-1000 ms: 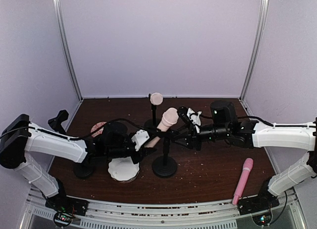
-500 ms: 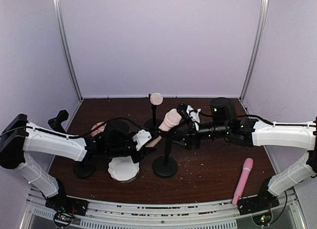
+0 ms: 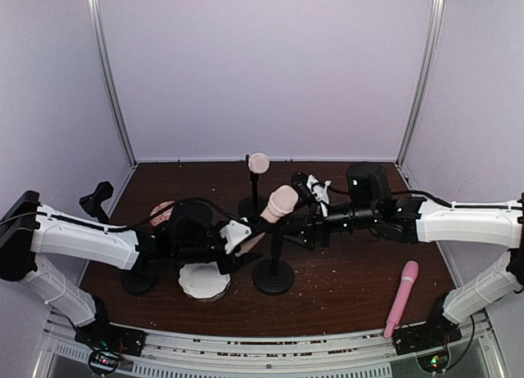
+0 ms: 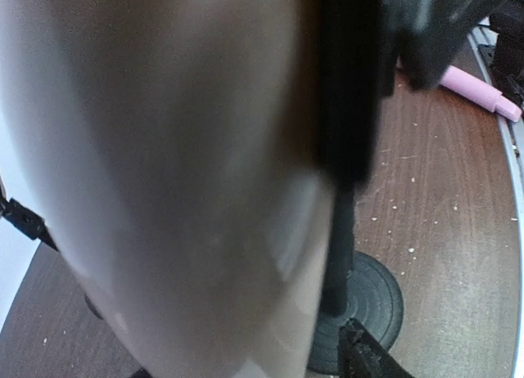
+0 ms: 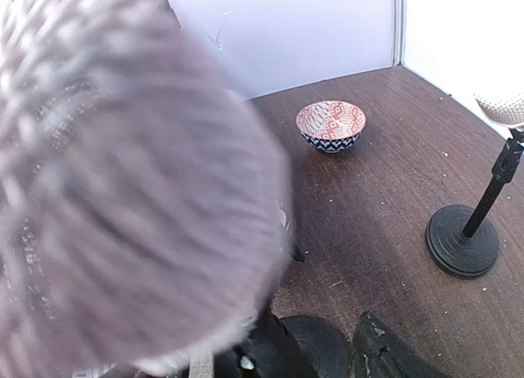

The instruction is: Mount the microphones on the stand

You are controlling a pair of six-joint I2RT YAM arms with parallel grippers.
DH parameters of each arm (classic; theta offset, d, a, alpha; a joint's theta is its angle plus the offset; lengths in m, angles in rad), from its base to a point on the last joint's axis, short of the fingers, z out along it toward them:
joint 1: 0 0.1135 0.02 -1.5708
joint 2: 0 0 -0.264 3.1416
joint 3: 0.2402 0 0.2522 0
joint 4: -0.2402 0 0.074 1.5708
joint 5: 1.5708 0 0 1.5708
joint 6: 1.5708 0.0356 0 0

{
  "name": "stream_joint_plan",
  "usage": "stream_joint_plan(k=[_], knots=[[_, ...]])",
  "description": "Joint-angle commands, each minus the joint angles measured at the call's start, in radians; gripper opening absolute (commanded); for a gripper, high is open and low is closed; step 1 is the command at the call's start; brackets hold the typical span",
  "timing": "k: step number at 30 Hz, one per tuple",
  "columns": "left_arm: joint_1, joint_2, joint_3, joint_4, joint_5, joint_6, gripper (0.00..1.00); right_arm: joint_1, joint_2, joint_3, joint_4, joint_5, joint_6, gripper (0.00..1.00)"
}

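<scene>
Cream microphone (image 3: 278, 204) is tilted at the top of the centre stand (image 3: 273, 275), head up toward the rear-right, handle slanting down to the front-left. Can't tell from above whether it's seated in the clip

Left gripper (image 3: 240, 237) is at the handle end. Its wrist cam is almost filled by the blurred handle right in front of the lens, with one finger tip showing at the bottom edge. Can't tell whether the jaws are pressing on it or standing off

Right gripper (image 3: 309, 191) is just beside the head on the right. Its wrist cam is mostly blurred mic head, so the grip can't be read there either

Second cream microphone (image 3: 259, 161) sits upright on the rear stand (image 3: 250, 204). Pink microphone (image 3: 400, 297) lies flat on the table (image 3: 352, 272) at front right, well apart from the stands

Patterned bowl (image 5: 331, 124) is at back left, white plate (image 3: 205, 280) under the left arm
</scene>
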Motion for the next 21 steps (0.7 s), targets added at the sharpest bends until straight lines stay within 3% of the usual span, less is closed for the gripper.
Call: stream_joint_plan(k=[1,14,21], knots=[[-0.005,-0.073,0.013,0.009,0.059,0.005,0.60,0.006,-0.030,-0.006,0.015,-0.003,0.010,0.69],[-0.003,-0.117,0.240,-0.126,0.143,-0.006,0.67,-0.004,-0.076,-0.040,-0.021,0.028,-0.014,0.73],[0.000,-0.030,0.485,-0.361,0.212,0.013,0.69,-0.006,-0.094,-0.086,-0.004,0.053,-0.032,0.75]])
